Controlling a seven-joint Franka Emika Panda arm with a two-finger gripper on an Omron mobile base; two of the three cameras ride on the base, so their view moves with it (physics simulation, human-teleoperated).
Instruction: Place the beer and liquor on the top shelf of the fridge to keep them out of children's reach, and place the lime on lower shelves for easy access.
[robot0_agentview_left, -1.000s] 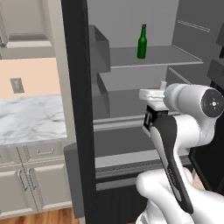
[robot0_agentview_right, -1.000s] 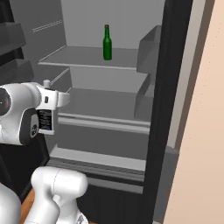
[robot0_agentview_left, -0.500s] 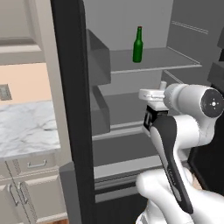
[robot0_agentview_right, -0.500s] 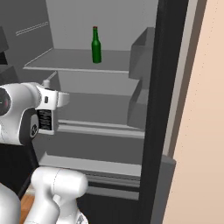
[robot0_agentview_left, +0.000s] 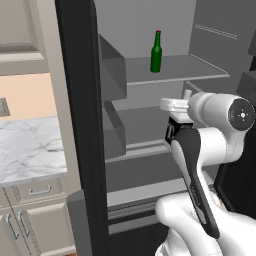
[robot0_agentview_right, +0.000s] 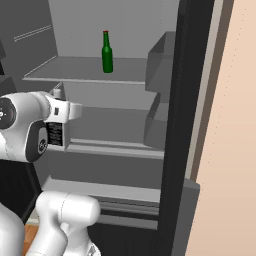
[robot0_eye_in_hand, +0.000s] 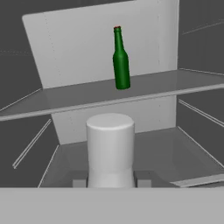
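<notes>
One marble bench lies at the far left of the left base view, beside the black door of the fridge. Further right, the beer stands upright on the top shelf, about midway between the front edge and the back wall. Below that shelf, the gripper is clamped on the liquor, held upright in front of the lower shelf space, well below the beer.

My white arm rises bent at the elbow, its wrist level and pointing forward. My gripper is clamped around a pale cap.
</notes>
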